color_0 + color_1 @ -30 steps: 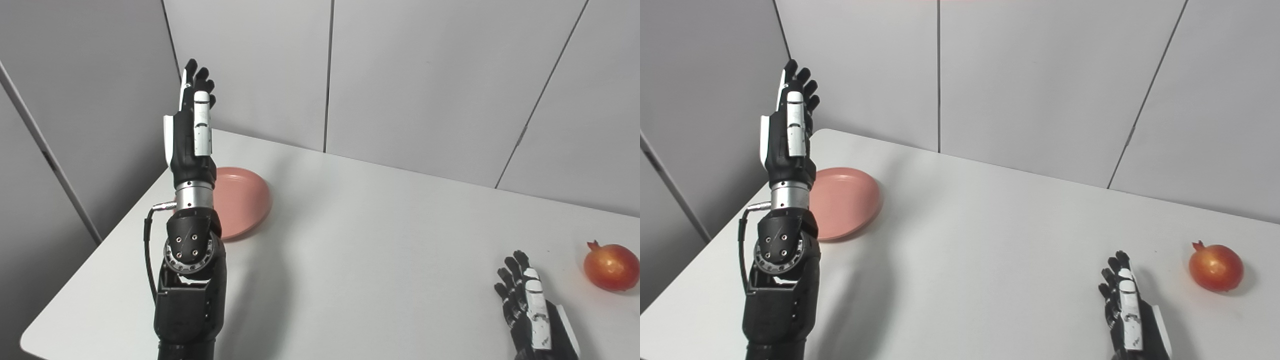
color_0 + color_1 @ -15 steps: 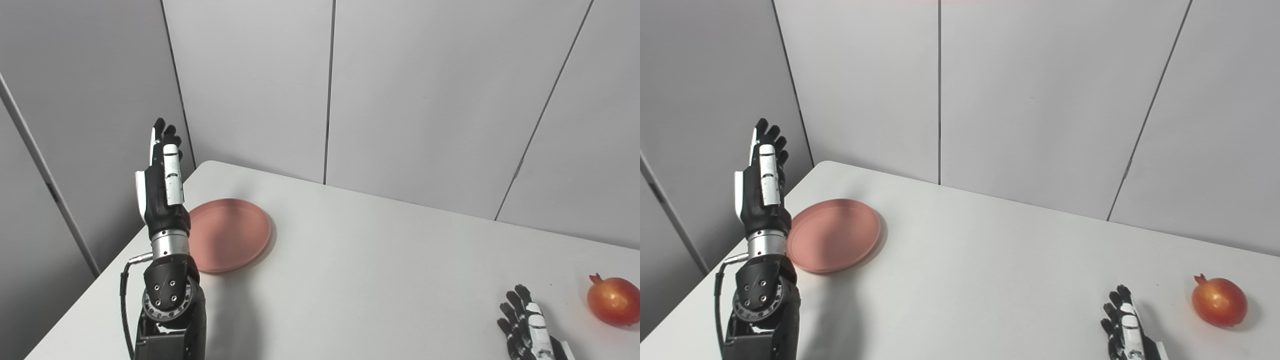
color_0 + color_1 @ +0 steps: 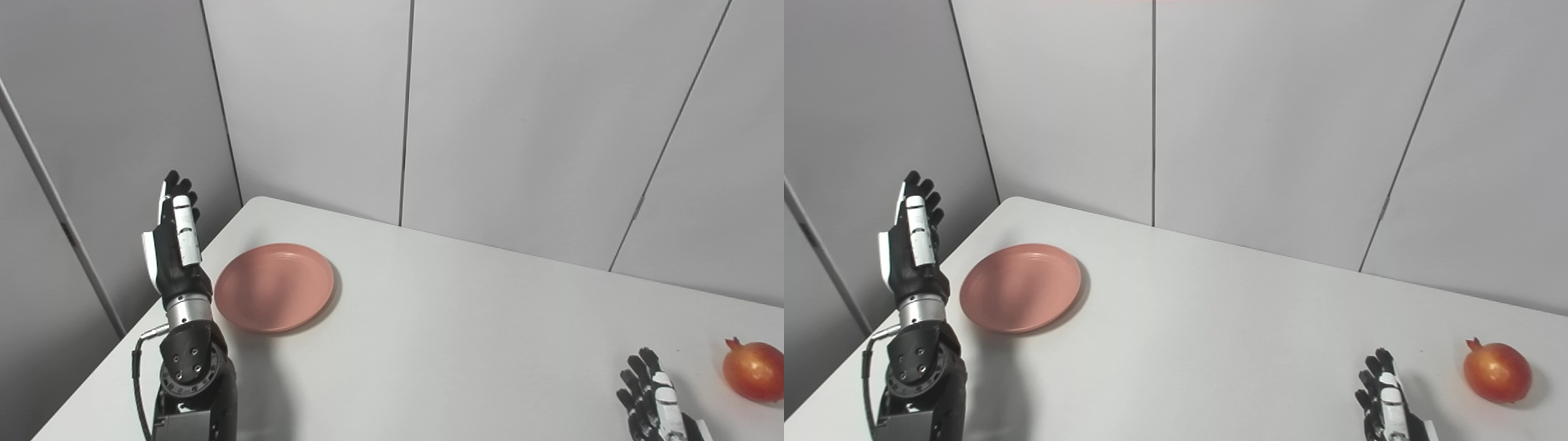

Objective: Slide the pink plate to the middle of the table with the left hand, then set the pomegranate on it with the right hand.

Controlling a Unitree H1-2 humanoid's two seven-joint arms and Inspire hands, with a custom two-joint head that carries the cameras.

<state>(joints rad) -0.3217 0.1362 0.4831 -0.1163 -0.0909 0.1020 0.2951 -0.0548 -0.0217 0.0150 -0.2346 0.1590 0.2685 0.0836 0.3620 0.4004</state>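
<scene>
a humanoid robot's left hand stands raised at the far-left edge of a white counter, fingers straight and pointing up, holding nothing, just left of the pink plate and not touching it. the plate lies flat, hollow side up, near the counter's far-left corner, well away from the middle; being round, it has no long axis to speak of. on the near-right side, the right hand rests low over the counter, fingers spread slightly and pointing away toward the far wall, empty. the pomegranate sits on the counter just right of that hand, apart from it, lying on its side with its crown pointing up and to the left. grey wall panels close the scene behind.
</scene>
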